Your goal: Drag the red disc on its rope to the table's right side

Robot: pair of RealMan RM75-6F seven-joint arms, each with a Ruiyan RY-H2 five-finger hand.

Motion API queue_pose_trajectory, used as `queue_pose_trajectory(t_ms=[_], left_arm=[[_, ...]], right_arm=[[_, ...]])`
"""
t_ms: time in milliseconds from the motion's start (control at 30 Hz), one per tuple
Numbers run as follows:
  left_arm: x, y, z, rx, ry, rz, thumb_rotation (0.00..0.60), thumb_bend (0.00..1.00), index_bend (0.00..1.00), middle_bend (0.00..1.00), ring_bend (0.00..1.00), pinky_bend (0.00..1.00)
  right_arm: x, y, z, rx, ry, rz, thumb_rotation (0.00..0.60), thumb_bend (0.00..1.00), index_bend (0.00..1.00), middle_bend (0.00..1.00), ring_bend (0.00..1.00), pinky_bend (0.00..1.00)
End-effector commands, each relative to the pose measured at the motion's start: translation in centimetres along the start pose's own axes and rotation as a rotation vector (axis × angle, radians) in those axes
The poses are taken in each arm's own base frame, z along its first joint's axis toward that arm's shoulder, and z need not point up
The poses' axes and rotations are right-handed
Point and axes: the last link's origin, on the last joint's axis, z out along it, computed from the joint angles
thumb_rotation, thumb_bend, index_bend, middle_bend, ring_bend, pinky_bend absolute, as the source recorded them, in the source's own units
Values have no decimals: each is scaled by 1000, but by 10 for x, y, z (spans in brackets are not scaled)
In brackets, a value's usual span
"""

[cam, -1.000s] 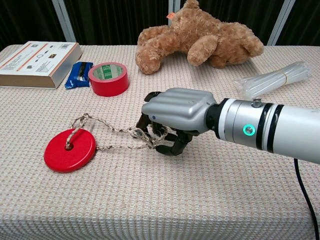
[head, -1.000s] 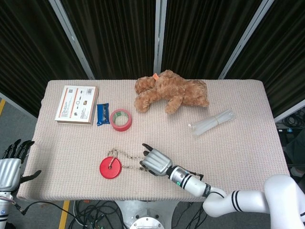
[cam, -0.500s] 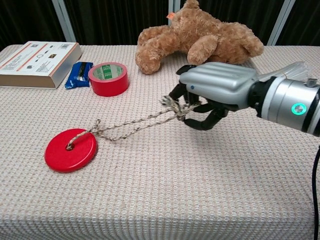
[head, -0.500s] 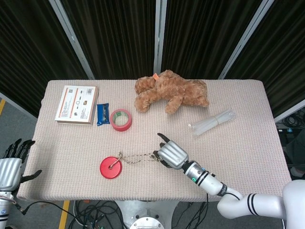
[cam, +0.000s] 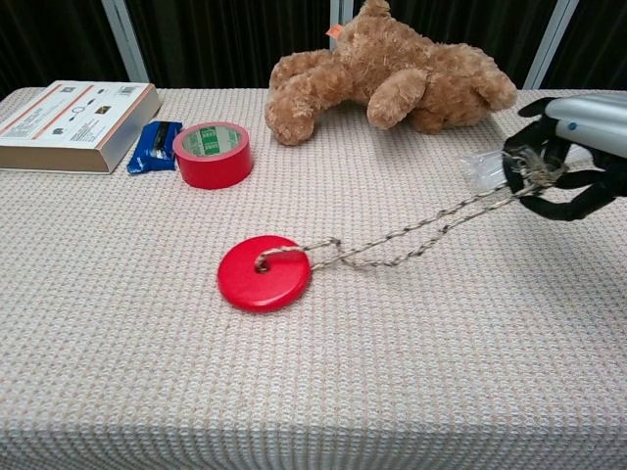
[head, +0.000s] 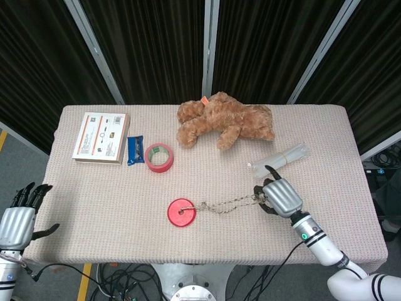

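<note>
Teddy (head: pixel 224 123), tape (head: pixel 159 157), box (head: pixel 100 137) and blue packet (head: pixel 135 150) occupy the far side; plastic tube (head: pixel 280 160) lies just beyond the right hand (head: pixel 279 197). Bare table (head: pixel 338 182) remains rightward. Right hand grasps the rope (head: pixel 232 202); disc (head: pixel 181 212) sits near centre. Left hand (head: pixel 17 221) hangs off the left edge, released.

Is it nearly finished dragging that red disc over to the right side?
About halfway. The right hand grips the rope and pulls it taut, but the red disc lies only near the table's middle, not its right side. The left hand hangs idle off the table's edge.
</note>
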Motion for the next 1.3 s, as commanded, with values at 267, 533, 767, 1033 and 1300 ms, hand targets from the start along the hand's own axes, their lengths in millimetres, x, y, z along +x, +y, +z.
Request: queue_pose_trajectory(t_ms=[267, 533, 767, 1033, 1300], left_arm=[[0, 3, 1, -2, -8, 10, 600, 13, 139, 123, 24, 120], [1, 8, 3, -12, -10, 16, 600, 13, 139, 123, 24, 120], [1, 10, 3, -13, -13, 19, 600, 13, 139, 123, 24, 121], [0, 10, 3, -12, -12, 18, 600, 13, 139, 123, 24, 121], [0, 11, 4, -15, -13, 18, 600, 13, 139, 123, 24, 121]], right_arm=[[16, 84, -52, -260, 57, 25, 600, 443, 1000, 995, 434, 8], [28, 135, -90, -444, 97, 30, 600, 444, 1000, 996, 447, 10], [40, 171, -115, -566, 125, -5, 600, 452, 1000, 996, 447, 13], [50, 192, -120, -637, 163, -12, 600, 452, 1000, 996, 447, 15], [61, 148, -76, -448, 227, 41, 600, 452, 1000, 996, 447, 17]])
